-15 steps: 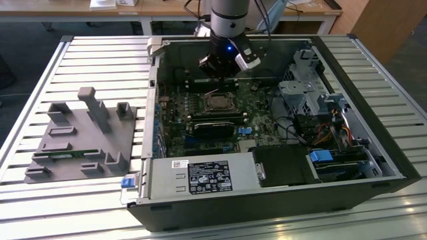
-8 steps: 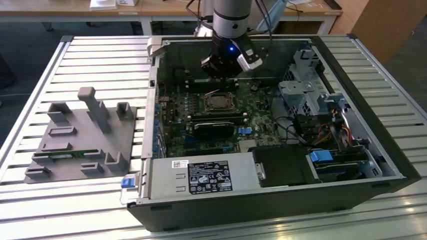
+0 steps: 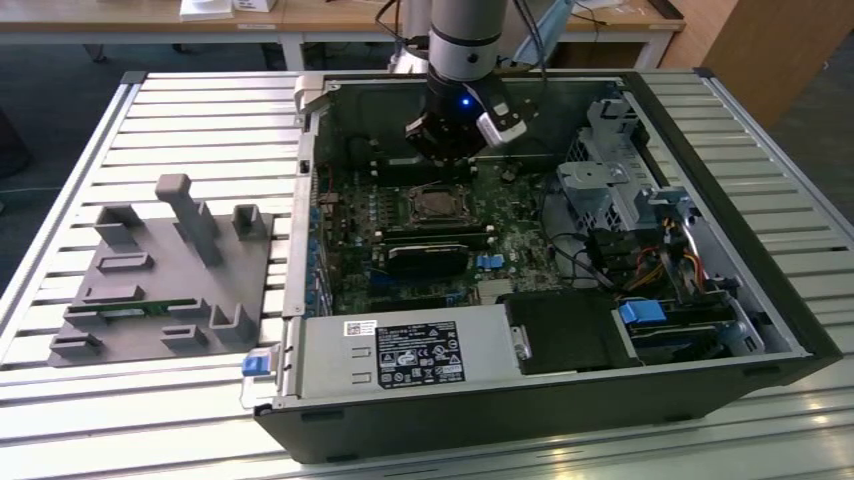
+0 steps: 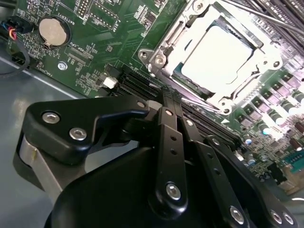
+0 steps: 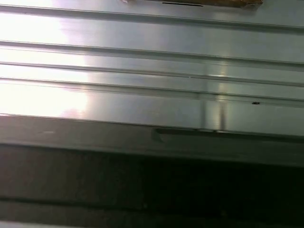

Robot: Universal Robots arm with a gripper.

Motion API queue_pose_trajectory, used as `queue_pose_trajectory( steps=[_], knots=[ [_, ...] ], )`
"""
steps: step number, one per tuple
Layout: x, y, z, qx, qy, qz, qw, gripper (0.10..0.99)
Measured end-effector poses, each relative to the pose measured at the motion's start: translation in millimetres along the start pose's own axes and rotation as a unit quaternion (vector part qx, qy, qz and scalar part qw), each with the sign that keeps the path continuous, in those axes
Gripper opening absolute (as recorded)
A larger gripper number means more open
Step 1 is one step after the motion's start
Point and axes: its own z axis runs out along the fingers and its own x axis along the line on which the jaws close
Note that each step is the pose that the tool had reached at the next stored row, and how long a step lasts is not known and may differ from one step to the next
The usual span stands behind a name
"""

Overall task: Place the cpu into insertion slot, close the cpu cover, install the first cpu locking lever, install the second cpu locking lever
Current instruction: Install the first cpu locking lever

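I can't make out any text. The power supply (image 3: 400, 352) along the case's near edge carries a black label (image 3: 416, 356) and a small white sticker (image 3: 360, 327), both too small to read. The fine white lettering around the motherboard's coin battery (image 4: 51, 30) is illegible too.

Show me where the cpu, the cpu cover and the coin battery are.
cpu (image 4: 219, 56): second wrist view, middle of its metal top.
cpu cover (image 4: 167, 43): second wrist view, one side of the frame.
coin battery (image 4: 51, 31): second wrist view, its round face.
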Motion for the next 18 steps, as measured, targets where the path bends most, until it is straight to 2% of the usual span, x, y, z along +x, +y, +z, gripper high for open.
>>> queue_pose_trajectory(
  steps=[10,18],
  knots=[
    [-0.6,-0.2,7.0,0.0,0.0001,0.0,1.0,0.106],
    [-0.7,-0.1,5.8,0.0002,0.0,0.0,1.0,0.106]
  ],
)
